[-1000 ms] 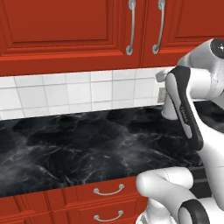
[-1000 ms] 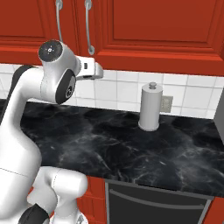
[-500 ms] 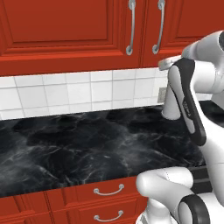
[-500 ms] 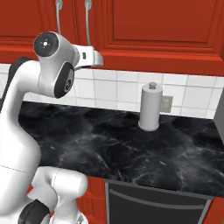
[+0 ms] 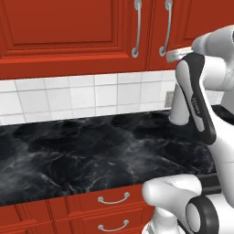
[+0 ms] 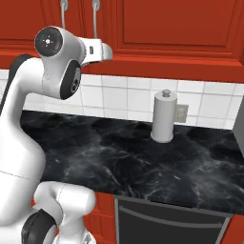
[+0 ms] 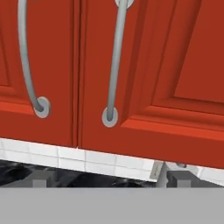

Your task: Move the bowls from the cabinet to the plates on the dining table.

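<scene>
The red cabinet (image 5: 68,27) hangs above the counter with both doors closed, so the bowls are hidden. The plates and the dining table are out of view. In the hand view the two long silver handles (image 7: 114,65) stand close in front of my gripper (image 7: 109,183). Its two dark fingertips (image 7: 40,181) sit wide apart, open, with nothing between them. My hand (image 6: 97,50) is raised level with the lower edge of the cabinet (image 6: 176,28), just below the handles (image 5: 137,27).
A black marble counter (image 5: 91,151) runs below a white tiled wall (image 5: 68,98). A grey paper towel roll (image 6: 163,116) stands at the back of the counter, right of the hand. Red drawers (image 5: 112,199) sit under the counter's front edge.
The arm has lifted the hand from the tile level up to the cabinet's lower edge, closer to the handles. The gripper stays open.
</scene>
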You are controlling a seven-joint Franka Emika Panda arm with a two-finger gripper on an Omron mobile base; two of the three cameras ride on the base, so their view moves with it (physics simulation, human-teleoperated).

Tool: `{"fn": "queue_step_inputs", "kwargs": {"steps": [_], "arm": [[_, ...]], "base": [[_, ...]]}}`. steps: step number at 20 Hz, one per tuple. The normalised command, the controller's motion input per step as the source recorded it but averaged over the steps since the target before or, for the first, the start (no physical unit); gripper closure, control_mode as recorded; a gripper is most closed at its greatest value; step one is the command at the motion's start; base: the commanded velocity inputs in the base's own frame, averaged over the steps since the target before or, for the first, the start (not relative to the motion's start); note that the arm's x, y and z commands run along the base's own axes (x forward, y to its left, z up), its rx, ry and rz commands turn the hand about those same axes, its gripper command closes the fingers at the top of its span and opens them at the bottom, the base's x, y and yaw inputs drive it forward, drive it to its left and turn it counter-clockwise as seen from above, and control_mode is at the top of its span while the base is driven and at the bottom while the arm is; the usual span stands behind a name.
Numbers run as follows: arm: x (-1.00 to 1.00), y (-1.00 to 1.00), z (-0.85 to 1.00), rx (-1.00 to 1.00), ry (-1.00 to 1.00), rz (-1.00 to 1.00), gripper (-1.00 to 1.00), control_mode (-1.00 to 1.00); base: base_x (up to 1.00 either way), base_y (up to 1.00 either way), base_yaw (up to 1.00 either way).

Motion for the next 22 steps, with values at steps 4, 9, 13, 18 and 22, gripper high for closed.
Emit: {"fn": "queue_step_inputs", "kwargs": {"steps": [4,9,13,18,22], "arm": [[0.3,0.03,0.15,0.02,-0.05,0.0,-1.0,-1.0],[0.31,0.03,0.18,0.02,-0.02,0.0,-1.0,-1.0],[0.3,0.03,0.16,0.01,-0.03,0.0,-1.0,-1.0],[0.3,0.03,0.09,0.0,-0.03,0.0,-1.0,-1.0],[0.38,0.02,0.0,0.0,-0.03,0.0,-1.0,-1.0]], "base": [[0.0,0.0,0.0],[0.0,0.0,0.0],[0.0,0.0,0.0],[0.0,0.0,0.0],[0.0,0.0,0.0]]}}
